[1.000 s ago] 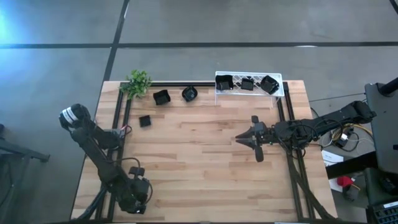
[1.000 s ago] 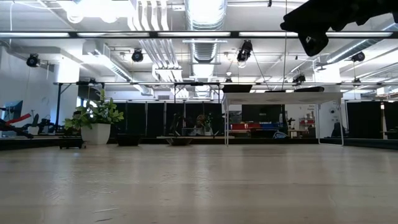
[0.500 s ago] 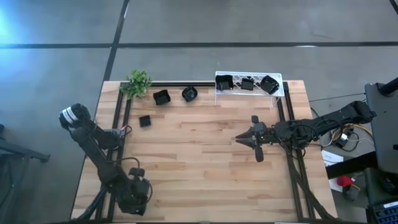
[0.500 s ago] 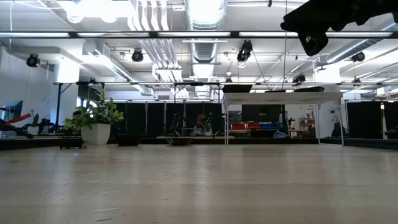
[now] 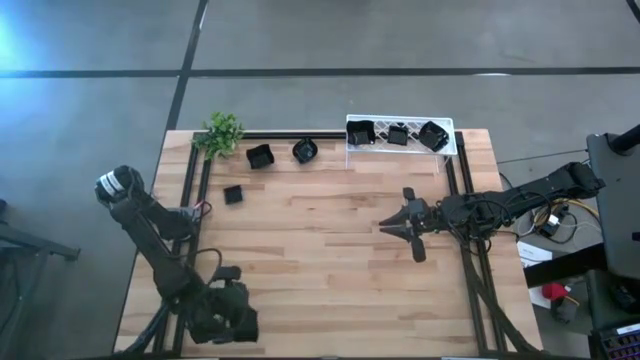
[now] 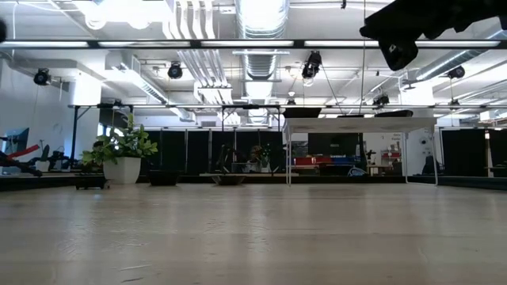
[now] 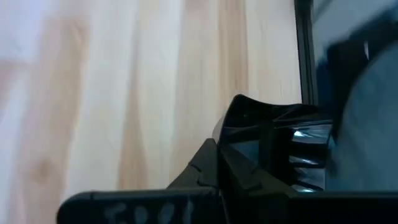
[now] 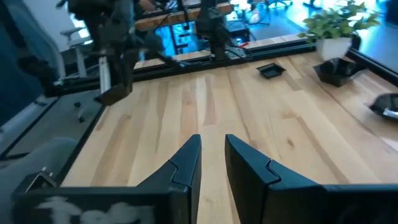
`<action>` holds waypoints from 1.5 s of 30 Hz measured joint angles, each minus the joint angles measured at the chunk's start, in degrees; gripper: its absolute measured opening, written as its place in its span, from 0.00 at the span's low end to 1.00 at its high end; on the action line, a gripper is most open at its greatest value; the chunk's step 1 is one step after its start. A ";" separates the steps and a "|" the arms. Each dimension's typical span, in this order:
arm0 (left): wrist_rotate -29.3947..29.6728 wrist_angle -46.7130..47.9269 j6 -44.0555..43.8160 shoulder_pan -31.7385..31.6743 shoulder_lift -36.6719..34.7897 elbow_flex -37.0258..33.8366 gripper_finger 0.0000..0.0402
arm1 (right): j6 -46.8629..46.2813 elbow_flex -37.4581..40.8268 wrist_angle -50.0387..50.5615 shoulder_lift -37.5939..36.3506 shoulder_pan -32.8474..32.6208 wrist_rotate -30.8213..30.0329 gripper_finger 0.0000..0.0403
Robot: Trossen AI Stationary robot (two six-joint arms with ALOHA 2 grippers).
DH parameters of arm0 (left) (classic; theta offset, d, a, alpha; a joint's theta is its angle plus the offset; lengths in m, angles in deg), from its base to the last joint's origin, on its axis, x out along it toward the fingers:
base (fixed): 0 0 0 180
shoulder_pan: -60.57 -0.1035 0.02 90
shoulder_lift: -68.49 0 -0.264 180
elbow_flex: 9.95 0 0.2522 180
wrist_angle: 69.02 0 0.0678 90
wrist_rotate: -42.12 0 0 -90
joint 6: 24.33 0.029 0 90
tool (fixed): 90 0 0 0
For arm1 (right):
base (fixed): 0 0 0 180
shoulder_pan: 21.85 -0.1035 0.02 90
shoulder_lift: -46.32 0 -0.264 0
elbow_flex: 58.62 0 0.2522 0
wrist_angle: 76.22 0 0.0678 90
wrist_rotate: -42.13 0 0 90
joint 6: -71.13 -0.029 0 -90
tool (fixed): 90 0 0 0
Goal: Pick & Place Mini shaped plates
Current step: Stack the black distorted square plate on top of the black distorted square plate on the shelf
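On the table's (image 5: 330,300) far side we see loose mini shaped plates (image 5: 259,156), well apart from both pincers: right gripper (image 5: 392,228) slightly parted, empty; left gripper (image 5: 243,322) clenched.

Seven small black mini shaped plates visible, one in the left gripper. Three sit inside the white lattice rack (image 5: 400,147): angular one (image 5: 360,132) at the plant-side end, small square one (image 5: 398,135) in the middle, tilted one (image 5: 433,136) at the other end. Outside the rack, toward the plant: round one (image 5: 305,151) nearest, squarish one (image 5: 260,156) next, small square one (image 5: 233,194) farthest, lying flat.
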 joint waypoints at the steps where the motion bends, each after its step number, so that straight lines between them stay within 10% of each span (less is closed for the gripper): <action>1: 1.68 0.46 0.04 -0.58 -0.02 0.82 0.00 | 0.46 0.00 0.00 0.00 0.00 0.63 0.17; 12: 6.80 0.82 2.80 -14.59 -0.04 4.14 0.00 | 1.35 0.00 -0.03 0.00 0.00 1.15 0.16; 28: -9.91 -7.27 25.19 -45.68 2.06 3.86 0.00 | 0.46 0.00 -0.11 0.00 0.00 0.71 0.17; 45: -23.71 -13.25 32.02 -55.68 16.71 7.99 0.00 | 0.32 0.00 -0.39 0.00 0.01 0.54 0.18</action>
